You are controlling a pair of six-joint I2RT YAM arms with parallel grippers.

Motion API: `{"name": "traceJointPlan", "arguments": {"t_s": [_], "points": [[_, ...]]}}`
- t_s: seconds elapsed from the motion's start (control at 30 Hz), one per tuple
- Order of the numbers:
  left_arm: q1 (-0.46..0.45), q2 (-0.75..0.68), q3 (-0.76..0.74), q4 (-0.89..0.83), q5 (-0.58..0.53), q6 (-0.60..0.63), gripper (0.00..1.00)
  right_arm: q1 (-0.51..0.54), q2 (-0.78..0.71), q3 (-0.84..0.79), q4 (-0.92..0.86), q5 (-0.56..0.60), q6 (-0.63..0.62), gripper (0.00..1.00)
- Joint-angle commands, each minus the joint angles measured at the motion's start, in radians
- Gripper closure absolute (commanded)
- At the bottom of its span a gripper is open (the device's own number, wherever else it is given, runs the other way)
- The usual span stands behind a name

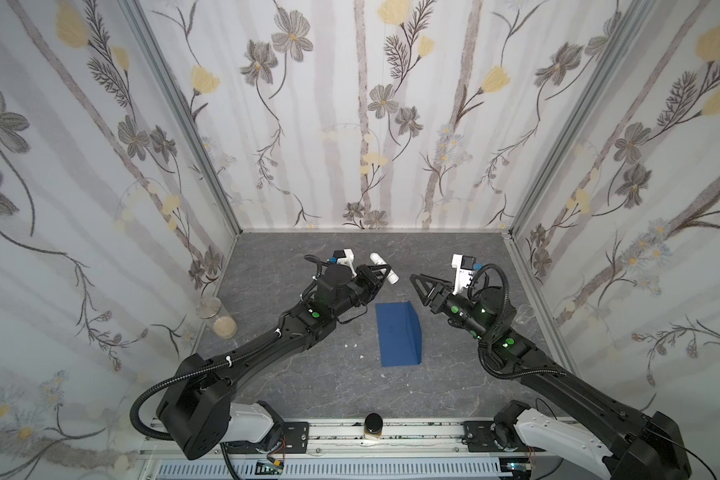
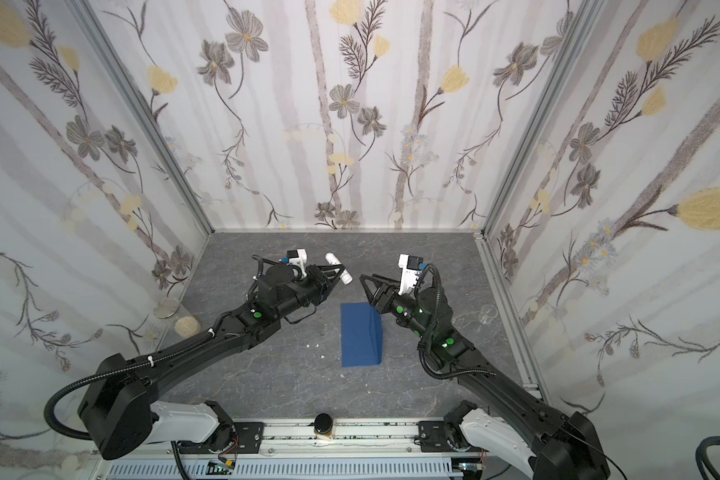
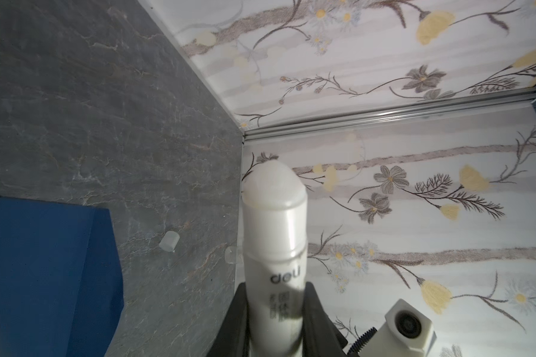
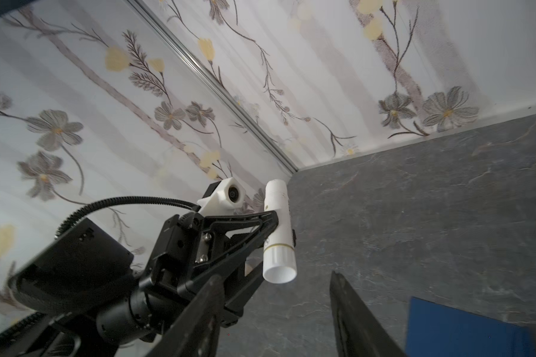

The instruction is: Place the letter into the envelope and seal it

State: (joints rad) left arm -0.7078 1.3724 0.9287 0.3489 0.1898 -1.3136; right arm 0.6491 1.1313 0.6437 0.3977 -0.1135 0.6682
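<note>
In the middle of the table (image 1: 308,395), the envelope (image 1: 395,336) is laid long axis near-to-far, flap raised rightward, nearward of the glue stick (image 1: 378,259) clamped in the left gripper (image 1: 385,270) and of the spread, empty right gripper (image 1: 416,282); the letter is not seen.

place: lab test booth | cue: wallpapered panels (image 1: 350,124), aluminium frame (image 1: 184,116), arm rail (image 1: 412,434)

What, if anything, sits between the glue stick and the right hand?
Nothing. Both top views show only bare grey tabletop between the glue stick and the open right hand; the envelope lies nearer the front.
</note>
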Motion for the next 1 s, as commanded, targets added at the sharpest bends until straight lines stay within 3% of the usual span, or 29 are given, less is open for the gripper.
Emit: {"name": "traceJointPlan", "arguments": {"t_s": [0.0,0.23,0.57,0.9,0.97], "points": [[0.014,0.034,0.036,-0.064,0.131,-0.041,1.00,0.053,-0.020,0.019,-0.170,0.216,-0.301,0.43],[0.020,0.054,0.071,-0.082,0.189,-0.064,1.00,0.164,0.026,0.069,-0.241,0.334,-0.519,0.43],[0.007,0.049,0.089,-0.090,0.198,-0.073,1.00,0.214,0.118,0.118,-0.193,0.348,-0.579,0.48],[0.000,0.047,0.097,-0.088,0.202,-0.078,1.00,0.214,0.146,0.152,-0.157,0.346,-0.591,0.68],[0.000,0.044,0.096,-0.088,0.198,-0.076,1.00,0.214,0.150,0.155,-0.164,0.340,-0.592,0.68]]}}
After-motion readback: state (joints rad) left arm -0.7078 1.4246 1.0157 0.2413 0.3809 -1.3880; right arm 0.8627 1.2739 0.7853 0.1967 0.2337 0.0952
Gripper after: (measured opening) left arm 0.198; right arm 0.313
